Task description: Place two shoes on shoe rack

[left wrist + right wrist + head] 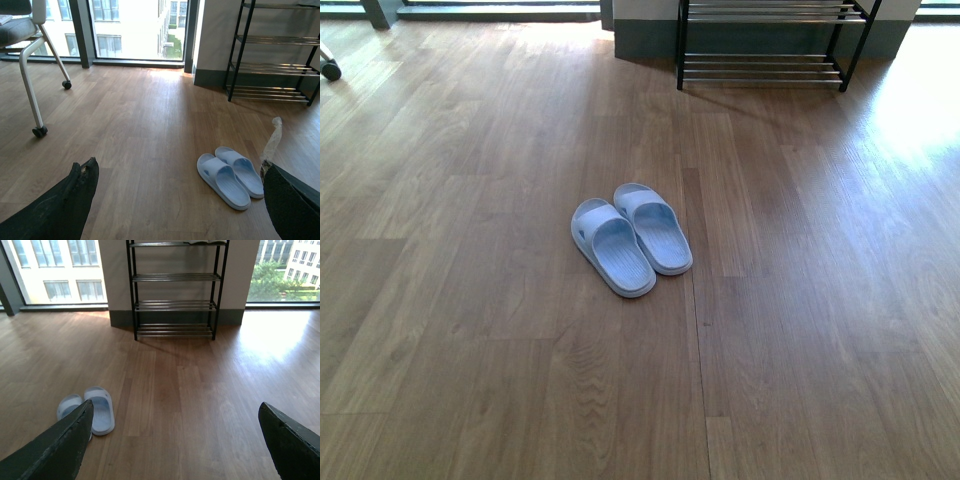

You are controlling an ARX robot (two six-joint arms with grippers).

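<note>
A: On the brown wood-plank floor (pixel 470 300), mid-room, you've got 2 pale blue rubber slides (pixel 631 240), side by side.
B: Rack?
A: Black-framed, chrome-barred shoe rack (pixel 765 62) stands well apart, by the wall.
B: Pincers?
A: Left gripper (pixel 177 167), right gripper (pixel 176 407): both spread wide, holding nothing.

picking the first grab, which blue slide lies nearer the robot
The left slide: its heel reaches closer to the front camera than the right slide, set slightly further toward the shoe rack.
</note>
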